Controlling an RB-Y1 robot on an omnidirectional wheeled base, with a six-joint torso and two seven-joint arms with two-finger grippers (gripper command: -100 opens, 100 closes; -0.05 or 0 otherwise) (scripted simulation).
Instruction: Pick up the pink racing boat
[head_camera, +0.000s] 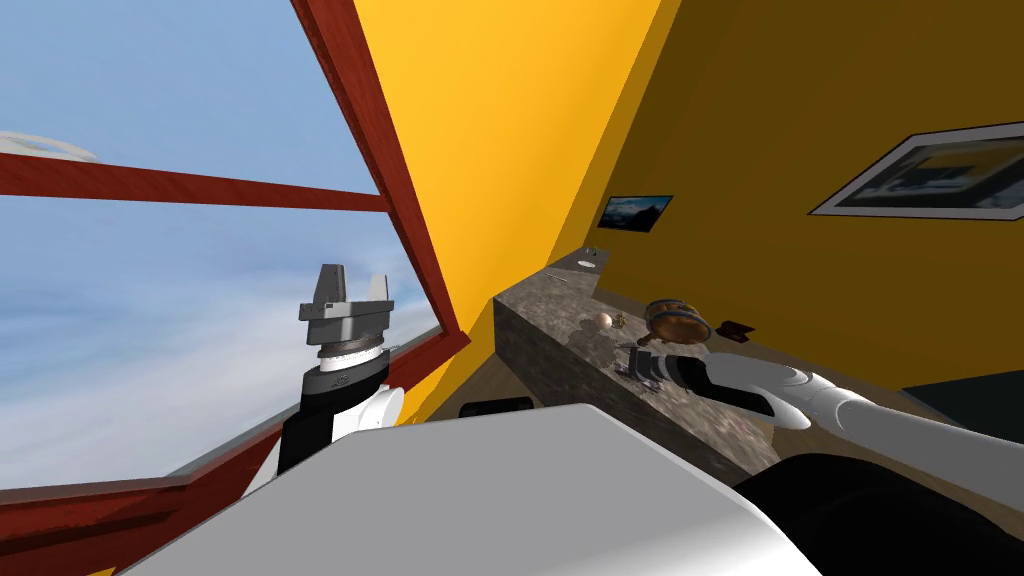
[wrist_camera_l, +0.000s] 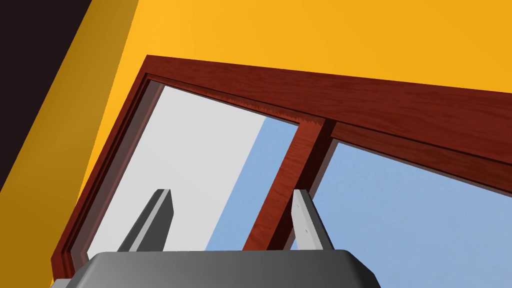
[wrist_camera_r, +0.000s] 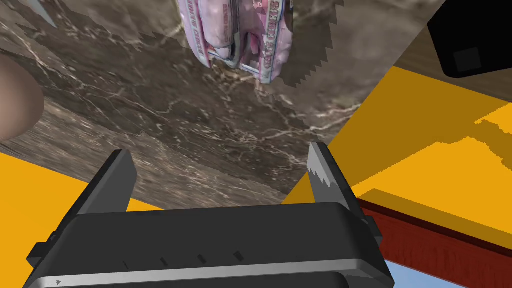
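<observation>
Right wrist view looks along the right gripper (wrist_camera_r: 220, 152), whose two fingers stand wide apart with nothing between them. Ahead of the fingertips and clear of them, the pink racing boat (wrist_camera_r: 235, 37) lies on a brown marbled counter (wrist_camera_r: 150, 115). A pale rounded thing (wrist_camera_r: 15, 100) sits on the counter off to one side of the boat. From the head camera, the right arm reaches over the counter, while the left gripper (head_camera: 350, 290) is held up in front of the window (head_camera: 150, 300), its fingers likewise spread and empty
</observation>
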